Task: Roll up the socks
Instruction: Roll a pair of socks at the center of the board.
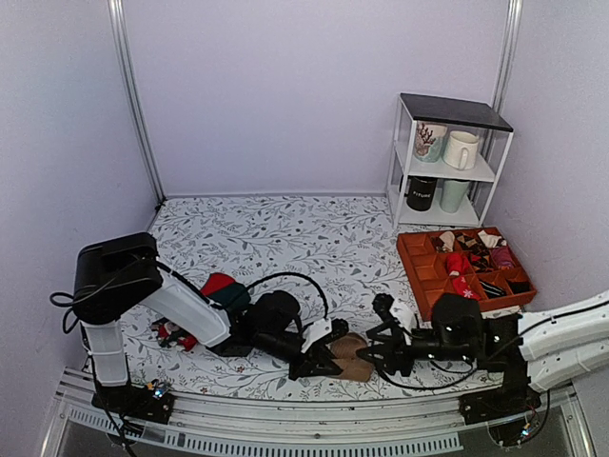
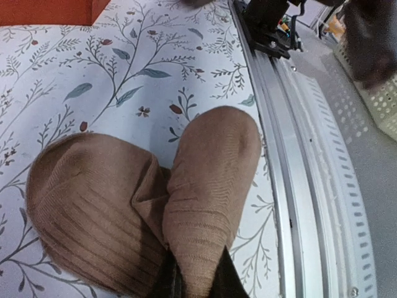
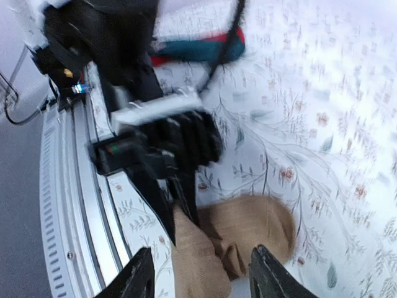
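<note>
The left arm (image 1: 181, 305) is lying low, reaching from its base at 7 o'clock of the top view toward 3 o'clock, its wrist nearly level. The left gripper (image 1: 312, 365) is pinching the socks (image 1: 350, 360), with its jaws almost together. The right arm (image 1: 561, 333) is stretching low from 4 o'clock toward 9 o'clock. The right gripper (image 1: 376, 354) is facing the left one, with its fingers (image 3: 141, 276) spread apart, straddling the socks.
</note>
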`<state>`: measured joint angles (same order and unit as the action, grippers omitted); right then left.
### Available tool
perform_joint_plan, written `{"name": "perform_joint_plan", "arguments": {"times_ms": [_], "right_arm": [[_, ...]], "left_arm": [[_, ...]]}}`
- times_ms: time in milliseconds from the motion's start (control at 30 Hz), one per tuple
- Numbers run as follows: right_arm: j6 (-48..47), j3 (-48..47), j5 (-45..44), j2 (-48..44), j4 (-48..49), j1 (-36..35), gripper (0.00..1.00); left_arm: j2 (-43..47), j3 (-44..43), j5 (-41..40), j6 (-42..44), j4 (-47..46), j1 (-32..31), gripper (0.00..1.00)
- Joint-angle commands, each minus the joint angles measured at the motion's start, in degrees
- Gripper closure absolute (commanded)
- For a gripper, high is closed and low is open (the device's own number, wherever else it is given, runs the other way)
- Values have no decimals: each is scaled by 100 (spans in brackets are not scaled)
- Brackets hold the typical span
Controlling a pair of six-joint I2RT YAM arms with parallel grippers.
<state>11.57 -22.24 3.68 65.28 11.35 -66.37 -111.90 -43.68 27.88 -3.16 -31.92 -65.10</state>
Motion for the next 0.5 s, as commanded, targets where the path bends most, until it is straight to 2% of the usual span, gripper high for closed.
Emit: {"name": "perform_joint_plan", "arguments": {"times_ms": [0,133,300,467], "right_arm": [[-1053,1370,-1493,-1044,2042,-780,46],[-1096,1503,-1605,-1080,2071,-1043,47],[-1387,1130,-1865,-140,2013,-1298,47],[-1488,781,-1747,706,2211,-1341,47]], "left_arm": [[-618,215,142,-587,1496,204,100],[-865,176,413,-772,1523,327,100],[-989,158,603,-903,1482,404,100],[-1022,192,652,-954,1424,436,100]]}}
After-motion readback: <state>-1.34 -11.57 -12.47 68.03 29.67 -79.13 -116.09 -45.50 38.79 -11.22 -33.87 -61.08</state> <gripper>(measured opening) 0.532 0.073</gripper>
